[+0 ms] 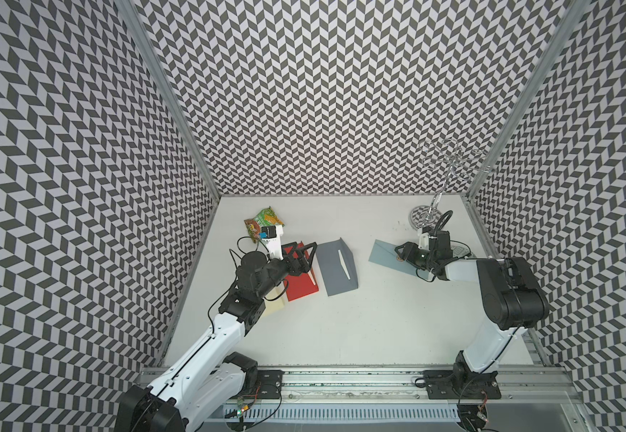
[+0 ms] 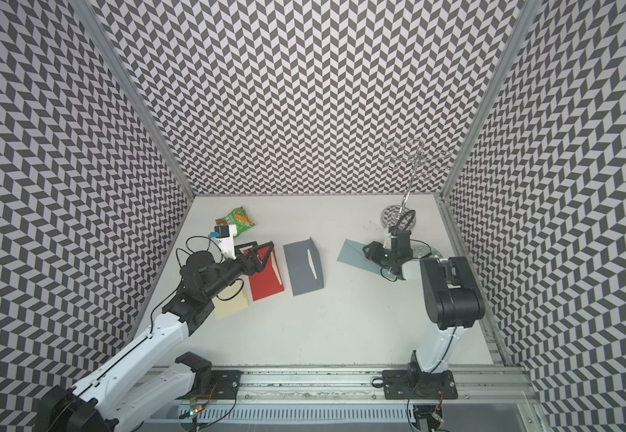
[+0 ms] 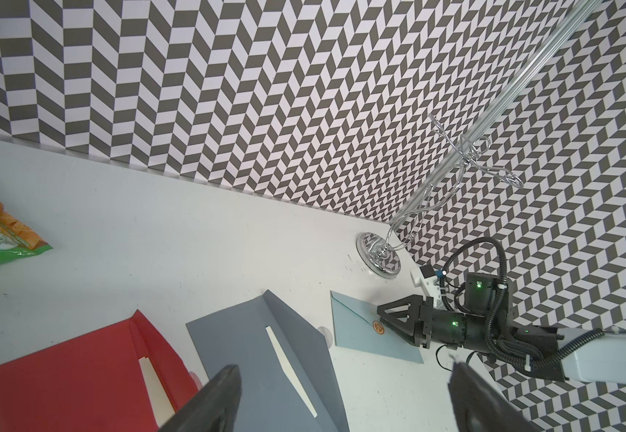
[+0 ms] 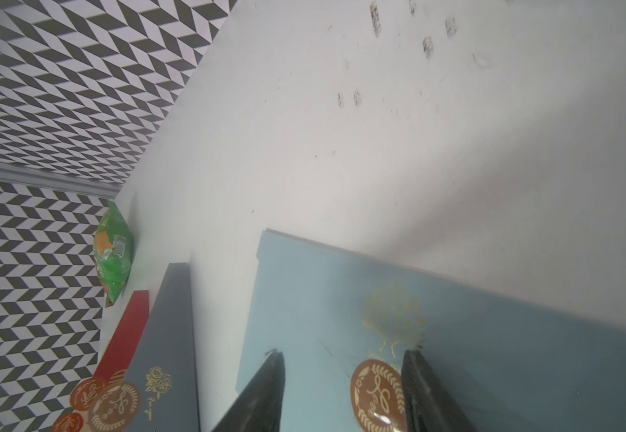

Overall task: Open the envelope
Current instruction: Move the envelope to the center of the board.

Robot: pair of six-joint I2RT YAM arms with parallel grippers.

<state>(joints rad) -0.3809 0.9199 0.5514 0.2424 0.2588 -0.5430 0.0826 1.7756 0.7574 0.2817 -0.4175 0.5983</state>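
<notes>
A light blue envelope (image 1: 384, 254) (image 4: 341, 299) lies flat at the right of the white table, its flap held down by a round brown seal (image 4: 377, 392) (image 3: 379, 327). My right gripper (image 1: 399, 253) (image 4: 344, 353) is low over it and open, one finger on each side of the seal. In the right wrist view the seal sits close to one fingertip (image 4: 412, 359). My left gripper (image 1: 306, 247) (image 3: 343, 368) hangs wide open above a red envelope (image 1: 302, 284) and a grey envelope (image 1: 336, 269), holding nothing.
The red and grey envelopes lie with their flaps folded back. A cream envelope (image 2: 229, 305) is partly under my left arm. A green snack bag (image 1: 264, 222) lies at the back left. A chrome wire stand (image 1: 422, 217) rises at the back right, just behind my right wrist.
</notes>
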